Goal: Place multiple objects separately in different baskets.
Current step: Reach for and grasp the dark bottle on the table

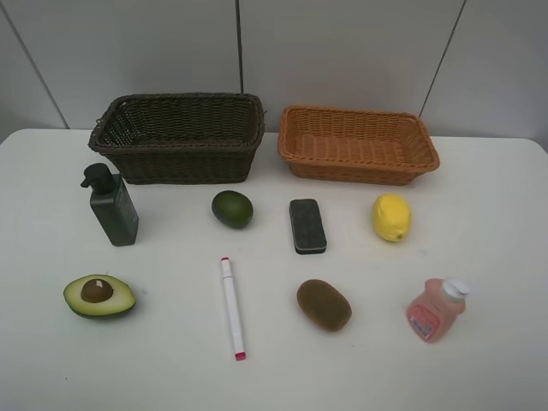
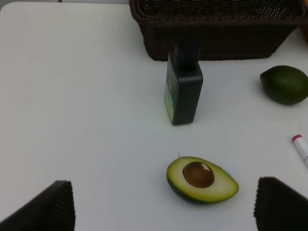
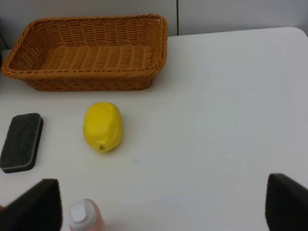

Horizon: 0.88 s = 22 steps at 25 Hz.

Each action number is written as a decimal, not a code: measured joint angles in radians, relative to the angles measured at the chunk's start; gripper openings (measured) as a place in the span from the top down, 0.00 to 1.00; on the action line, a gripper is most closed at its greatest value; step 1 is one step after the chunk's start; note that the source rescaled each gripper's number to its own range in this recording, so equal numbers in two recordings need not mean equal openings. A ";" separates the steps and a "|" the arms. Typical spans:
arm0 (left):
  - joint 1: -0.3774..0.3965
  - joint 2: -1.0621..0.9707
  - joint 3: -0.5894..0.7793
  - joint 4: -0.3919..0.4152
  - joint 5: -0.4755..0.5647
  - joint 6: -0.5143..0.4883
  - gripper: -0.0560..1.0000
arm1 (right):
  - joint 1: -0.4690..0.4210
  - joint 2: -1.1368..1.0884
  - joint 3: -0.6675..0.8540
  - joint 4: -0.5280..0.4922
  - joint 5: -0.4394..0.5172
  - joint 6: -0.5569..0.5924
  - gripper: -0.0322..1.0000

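Two baskets stand at the back of the white table: a dark brown one (image 1: pixel 178 137) and an orange-tan one (image 1: pixel 357 144), both empty. In front lie a dark green pump bottle (image 1: pixel 111 205), whole avocado (image 1: pixel 232 209), black eraser (image 1: pixel 307 225), lemon (image 1: pixel 391 217), halved avocado (image 1: pixel 99 295), white-pink marker (image 1: pixel 232 306), kiwi (image 1: pixel 324 305) and pink bottle (image 1: pixel 436 310). Neither arm shows in the high view. My left gripper (image 2: pixel 163 209) is open, hanging back from the halved avocado (image 2: pixel 202 179). My right gripper (image 3: pixel 166 207) is open, with the pink bottle's cap (image 3: pixel 83 214) near one fingertip.
The table's left and right margins and its front strip are bare. A grey panelled wall stands behind the baskets.
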<state>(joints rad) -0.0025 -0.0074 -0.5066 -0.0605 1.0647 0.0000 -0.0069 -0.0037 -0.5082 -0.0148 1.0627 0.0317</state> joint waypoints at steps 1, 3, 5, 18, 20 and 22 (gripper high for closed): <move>0.000 0.000 0.000 0.000 0.000 0.000 0.03 | 0.000 0.000 0.000 0.000 0.000 0.000 0.00; 0.000 0.000 0.000 0.000 0.000 0.000 0.03 | 0.000 0.000 0.000 0.000 0.000 0.000 0.00; 0.000 0.000 0.000 0.000 0.000 0.000 0.03 | 0.000 0.000 0.000 0.000 0.000 0.000 0.00; 0.000 0.069 0.000 -0.001 0.000 -0.023 0.03 | 0.000 0.000 0.000 0.000 0.000 0.000 0.00; 0.000 0.162 0.000 -0.001 0.000 -0.036 0.03 | 0.000 0.000 0.000 0.000 0.000 0.000 0.00; 0.000 0.342 -0.003 -0.001 -0.001 -0.053 0.03 | 0.000 0.000 0.000 0.000 0.000 0.000 0.00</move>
<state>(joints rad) -0.0025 0.3345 -0.5096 -0.0614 1.0634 -0.0526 -0.0069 -0.0037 -0.5082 -0.0148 1.0627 0.0317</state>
